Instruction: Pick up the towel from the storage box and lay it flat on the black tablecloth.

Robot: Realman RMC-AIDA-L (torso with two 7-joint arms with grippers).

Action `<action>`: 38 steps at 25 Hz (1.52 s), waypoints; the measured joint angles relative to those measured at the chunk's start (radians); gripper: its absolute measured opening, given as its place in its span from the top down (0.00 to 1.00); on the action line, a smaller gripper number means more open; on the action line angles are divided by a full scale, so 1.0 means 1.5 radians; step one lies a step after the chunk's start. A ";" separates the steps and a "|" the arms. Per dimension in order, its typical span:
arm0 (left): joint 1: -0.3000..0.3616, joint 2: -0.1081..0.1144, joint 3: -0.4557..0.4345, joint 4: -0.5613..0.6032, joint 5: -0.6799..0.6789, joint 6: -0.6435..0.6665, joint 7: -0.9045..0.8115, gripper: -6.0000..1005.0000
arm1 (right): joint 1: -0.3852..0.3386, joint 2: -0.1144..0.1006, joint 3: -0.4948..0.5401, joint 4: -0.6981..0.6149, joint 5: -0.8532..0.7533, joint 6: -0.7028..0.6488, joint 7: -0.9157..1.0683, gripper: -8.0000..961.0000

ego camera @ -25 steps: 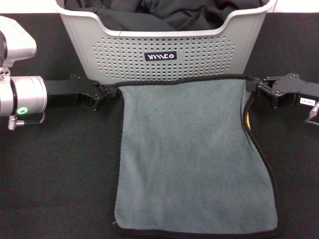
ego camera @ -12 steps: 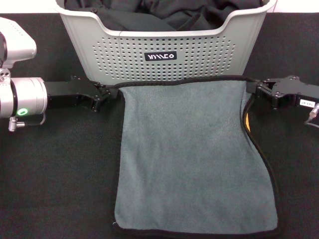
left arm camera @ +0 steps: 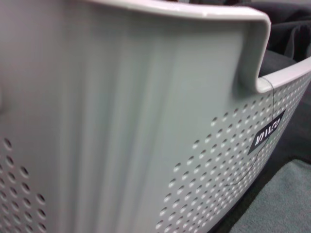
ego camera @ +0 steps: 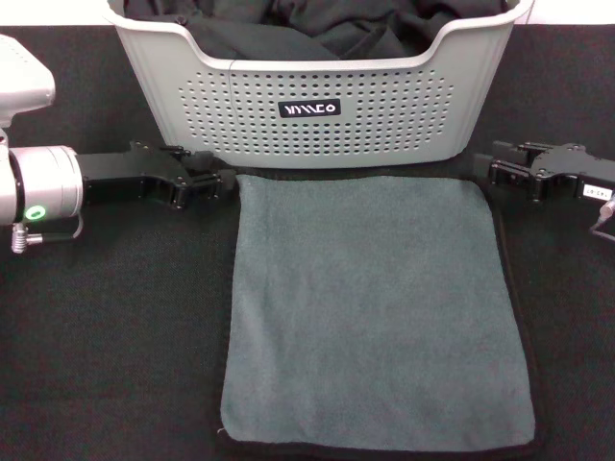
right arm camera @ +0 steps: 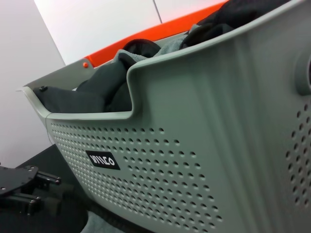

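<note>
The grey-teal towel (ego camera: 375, 307) lies spread out flat on the black tablecloth (ego camera: 115, 317), its far edge just in front of the light grey storage box (ego camera: 327, 106). My left gripper (ego camera: 221, 173) sits low beside the towel's far left corner, open and holding nothing. On the other side, my right gripper (ego camera: 490, 165) is open too, just off the far right corner. The left wrist view shows the storage box wall (left arm camera: 121, 121) close up and a bit of towel (left arm camera: 279, 204). In the right wrist view the box (right arm camera: 194, 145) fills the picture, with the left gripper (right arm camera: 34, 190) far off.
Black garments (ego camera: 317, 29) fill the storage box. An orange edge (right arm camera: 160, 34) shows behind the box. Bare tablecloth stretches to both sides of the towel.
Both grippers have let go of the towel's far corners. The far edge has dropped onto the cloth and the right-side fold has flattened. The right gripper has shifted slightly.
</note>
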 joint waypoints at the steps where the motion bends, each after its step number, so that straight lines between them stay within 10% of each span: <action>1: 0.001 0.000 0.000 0.000 -0.002 0.001 0.000 0.76 | -0.002 0.000 0.000 -0.002 0.000 0.000 0.001 0.81; 7: 0.012 0.008 0.000 0.004 -0.023 0.048 0.006 0.50 | -0.036 -0.006 0.017 -0.023 0.000 0.020 0.005 0.43; 12: 0.044 0.029 -0.001 0.006 -0.128 0.237 0.093 0.50 | -0.117 -0.028 0.049 -0.070 -0.004 0.165 -0.013 0.19; 16: 0.074 0.031 -0.001 0.001 -0.189 0.417 0.195 0.50 | -0.171 -0.028 0.049 -0.131 -0.035 0.357 -0.040 0.15; 24: 0.125 0.030 0.006 0.002 -0.256 0.518 0.230 0.49 | -0.225 0.045 0.012 -0.306 -0.085 0.421 -0.023 0.08; 38: 0.127 0.035 0.004 0.002 -0.215 0.516 0.271 0.43 | -0.153 0.053 -0.005 -0.303 -0.074 0.404 -0.013 0.08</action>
